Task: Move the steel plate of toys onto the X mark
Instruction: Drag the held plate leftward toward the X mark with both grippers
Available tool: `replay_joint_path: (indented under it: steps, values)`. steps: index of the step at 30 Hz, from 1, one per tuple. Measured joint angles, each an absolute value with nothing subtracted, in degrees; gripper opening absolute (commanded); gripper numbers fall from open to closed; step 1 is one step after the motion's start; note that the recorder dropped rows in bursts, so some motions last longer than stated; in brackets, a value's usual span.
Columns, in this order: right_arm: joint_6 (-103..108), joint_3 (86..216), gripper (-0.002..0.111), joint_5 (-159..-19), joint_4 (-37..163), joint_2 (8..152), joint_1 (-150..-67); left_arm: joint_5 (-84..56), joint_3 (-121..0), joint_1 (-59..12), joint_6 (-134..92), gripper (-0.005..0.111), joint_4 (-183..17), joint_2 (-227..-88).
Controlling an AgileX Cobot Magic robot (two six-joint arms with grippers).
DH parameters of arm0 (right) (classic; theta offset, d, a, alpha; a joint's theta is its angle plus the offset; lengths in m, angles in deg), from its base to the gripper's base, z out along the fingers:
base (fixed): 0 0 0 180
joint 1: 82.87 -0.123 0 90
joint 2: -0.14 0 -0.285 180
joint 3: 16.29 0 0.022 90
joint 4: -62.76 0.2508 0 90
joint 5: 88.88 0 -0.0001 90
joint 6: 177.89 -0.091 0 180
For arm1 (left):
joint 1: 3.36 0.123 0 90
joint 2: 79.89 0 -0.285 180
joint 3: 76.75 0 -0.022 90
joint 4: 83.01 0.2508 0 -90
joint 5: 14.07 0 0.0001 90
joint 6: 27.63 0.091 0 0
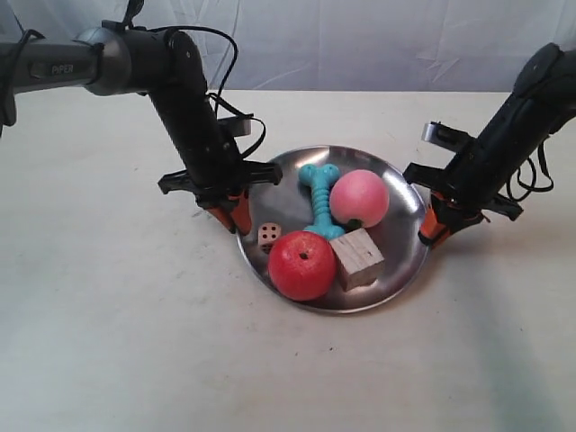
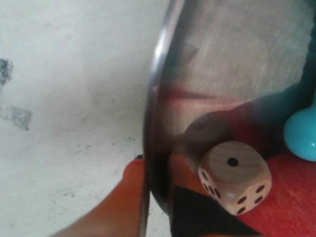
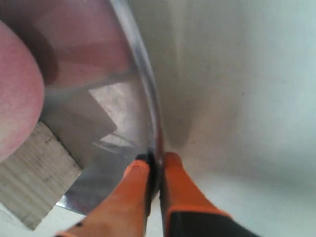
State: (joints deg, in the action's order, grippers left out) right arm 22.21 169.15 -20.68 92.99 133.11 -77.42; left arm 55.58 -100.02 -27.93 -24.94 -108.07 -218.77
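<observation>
The steel plate of toys sits mid-way across the table. The right gripper pinches its rim. The left gripper seems clamped on the opposite rim, though the view is blurred. Uneven lifting could tilt it, rolling the red apple or the peach off.

Bright, soft light everywhere.
The plate shines and mirrors the toys; wrist views are blurry; faint shadows lie on the table.
</observation>
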Motion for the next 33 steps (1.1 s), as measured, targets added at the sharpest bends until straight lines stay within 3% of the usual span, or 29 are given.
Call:
replay_joint_path:
  steps: [33]
  values:
    - [15.6,173.7,-0.001,-17.4,88.8,135.9,-77.8,55.3,-98.3,-27.9,-24.1,0.000,-109.3,-220.0]
